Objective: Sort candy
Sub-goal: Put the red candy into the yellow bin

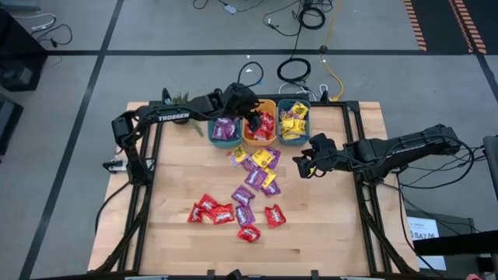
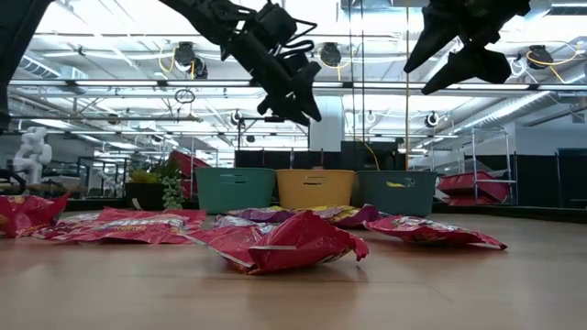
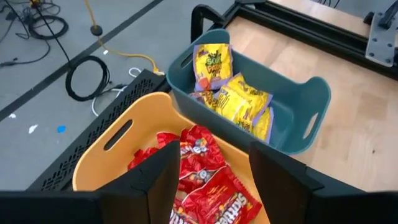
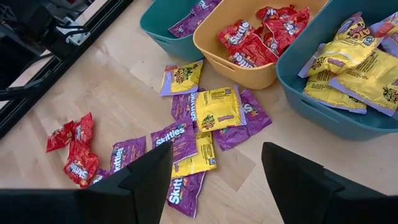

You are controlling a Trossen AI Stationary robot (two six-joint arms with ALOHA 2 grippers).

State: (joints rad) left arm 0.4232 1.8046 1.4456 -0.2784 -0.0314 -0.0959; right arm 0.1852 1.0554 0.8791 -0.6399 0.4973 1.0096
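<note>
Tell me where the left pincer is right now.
In the high view the left pincer hangs open over the orange bin, the middle of three at the table's far edge, above the red candy inside.

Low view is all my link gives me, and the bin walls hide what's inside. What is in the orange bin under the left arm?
Observer: The orange bin holds red packets.
Operator: Is the left gripper carrying anything?
Observer: No. The left gripper is above those packets, fingers open and empty.
Operator: Any yellow candy on the table itself?
Observer: Yes. Loose yellow packets lie among purple packets in front of the bins, and the right gripper hangs open near that pile.
</note>
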